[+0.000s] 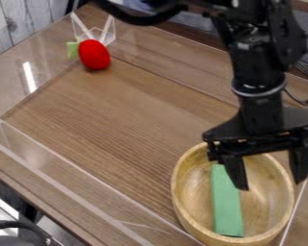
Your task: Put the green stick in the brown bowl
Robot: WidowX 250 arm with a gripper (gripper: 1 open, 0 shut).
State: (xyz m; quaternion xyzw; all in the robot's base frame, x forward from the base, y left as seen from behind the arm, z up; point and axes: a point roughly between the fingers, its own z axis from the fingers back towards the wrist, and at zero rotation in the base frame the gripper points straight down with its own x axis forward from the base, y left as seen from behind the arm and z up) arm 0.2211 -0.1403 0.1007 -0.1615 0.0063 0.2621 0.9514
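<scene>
The green stick [229,206] lies flat inside the brown bowl [192,202] at the front right of the table, touching no finger. My gripper [266,163] hangs just above the bowl, pointing down. Its two black fingers [234,170] stand wide apart to the right of the stick's upper end, open and holding nothing.
A red ball-like object [93,56] with a small green piece and white sticks behind it sits at the back left. Clear plastic walls [28,154] edge the wooden table on the left and front. The black arm [262,48] rises above the bowl.
</scene>
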